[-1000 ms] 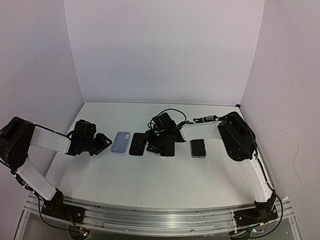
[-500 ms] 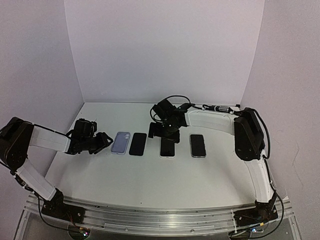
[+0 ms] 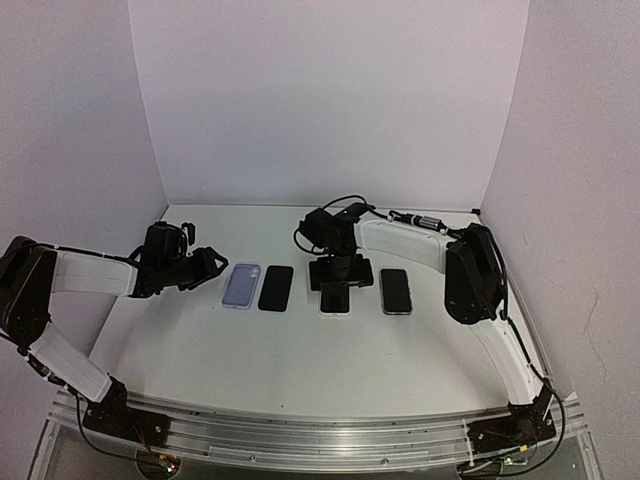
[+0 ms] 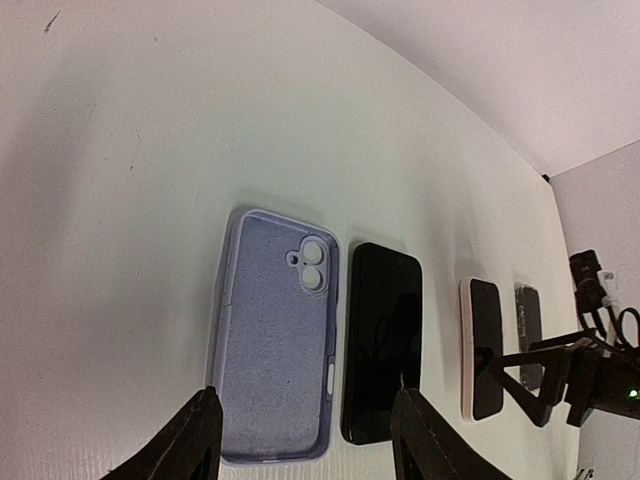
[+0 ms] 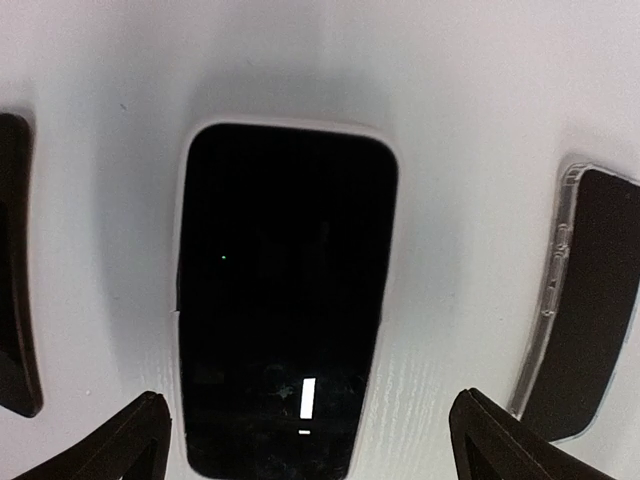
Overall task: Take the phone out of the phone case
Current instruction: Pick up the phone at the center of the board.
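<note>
Black-screened phone in its white case (image 5: 285,300) lies flat on the table (image 3: 300,350) directly under the right pincer (image 3: 341,272), whose jaws gape wide, likely to straddle it. Left pincer (image 3: 205,265), partly spread and empty, hangs well aside.

1. The right gripper (image 3: 341,274) has moved right from beside the black phone to over the white-cased phone's far end, and its jaws have spread much wider.
2. The left gripper (image 3: 205,265) has risen beside the lilac case (image 3: 241,286), opening slightly.
</note>
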Tool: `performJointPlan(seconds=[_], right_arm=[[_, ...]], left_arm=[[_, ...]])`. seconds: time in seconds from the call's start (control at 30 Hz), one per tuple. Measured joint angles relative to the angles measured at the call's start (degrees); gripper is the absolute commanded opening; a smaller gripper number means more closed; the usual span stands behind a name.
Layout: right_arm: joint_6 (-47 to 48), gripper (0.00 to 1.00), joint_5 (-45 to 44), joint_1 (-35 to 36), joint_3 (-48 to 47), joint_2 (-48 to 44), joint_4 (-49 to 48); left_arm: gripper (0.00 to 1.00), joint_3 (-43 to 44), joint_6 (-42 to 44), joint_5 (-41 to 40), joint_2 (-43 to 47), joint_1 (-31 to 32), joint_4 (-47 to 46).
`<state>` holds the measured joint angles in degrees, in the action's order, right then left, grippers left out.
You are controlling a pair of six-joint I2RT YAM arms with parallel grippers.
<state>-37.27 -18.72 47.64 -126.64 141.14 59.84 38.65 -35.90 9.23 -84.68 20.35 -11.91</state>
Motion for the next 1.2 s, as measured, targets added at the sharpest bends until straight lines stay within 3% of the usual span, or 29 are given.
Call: performJointPlan(seconds=[0.37,0.57,0.73,0.97,1.2], right_arm=[[0.2,0.95,4.7,0.0,-3.6,4.9,0.0],[-0.1,0.73,4.9,-0.1,-3.7,5.3,-0.4],[-0.6,0.40,4.5,-0.1,-1.2,4.0,-2.2],[1.0,0.31,3.6,-0.1,2.9,1.4,-5.5],[6.3,0.27,1.5,1.1,19.1,-10.1,-19.2]], left_arm=[[0.59,0.0,0.0,0.0,0.0,0.3,0.0],[0.59,0.0,0.0,0.0,0.0,0.4,0.0],[0.57,0.0,0.4,0.7,0.0,0.5,-0.3],[0.57,0.8,5.2,5.8,0.0,2.3,-3.4],[0.68,3.8,6.8,14.6,0.1,5.6,-9.7]])
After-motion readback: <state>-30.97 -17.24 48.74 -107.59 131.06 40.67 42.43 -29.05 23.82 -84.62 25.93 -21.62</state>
